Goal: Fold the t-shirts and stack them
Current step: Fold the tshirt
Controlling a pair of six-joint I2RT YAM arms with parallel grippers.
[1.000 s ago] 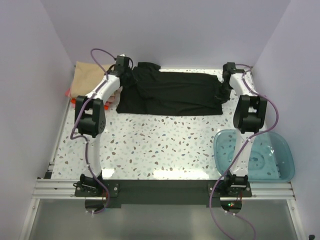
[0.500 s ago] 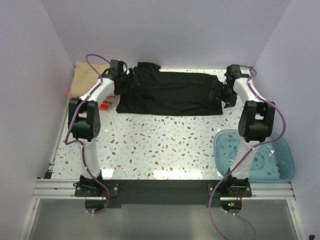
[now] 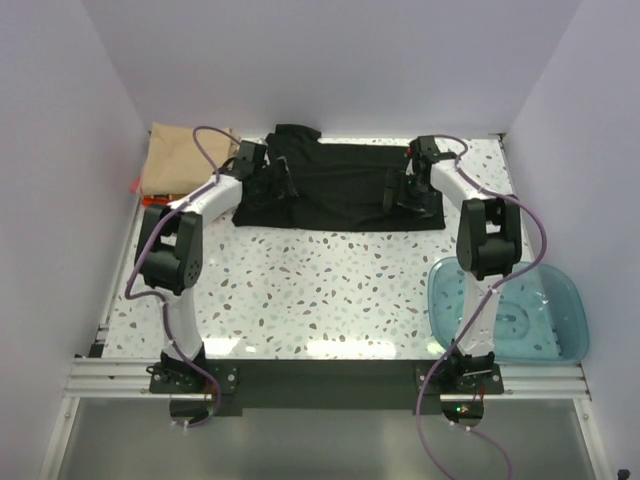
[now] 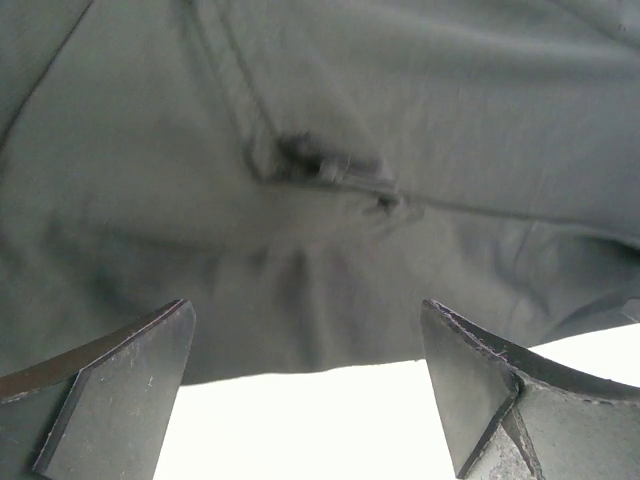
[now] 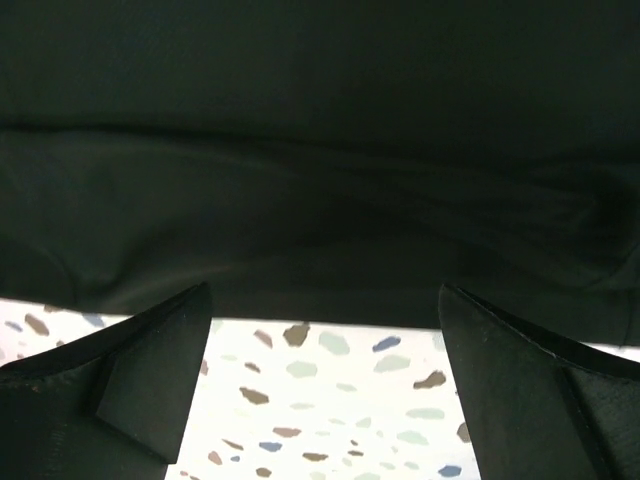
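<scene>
Plainly, the black t-shirt (image 3: pixel 340 190) lay at twelve o'clock on the desk (image 3: pixel 320 290), long axis nine-to-three. The left pincer (image 4: pixel 305 310) and right pincer (image 5: pixel 325 295), both spread apart, hung over its opposite ends, equally near.

Black t-shirt (image 3: pixel 340 190) spread flat, wrinkled, mid-far on counter (image 3: pixel 300 290); tan t-shirt (image 3: pixel 172 158) folded far-left, lying over red-orange t-shirt (image 3: pixel 136 185).

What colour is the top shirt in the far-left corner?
Tan-beige shirt; top external view shows it best.
</scene>
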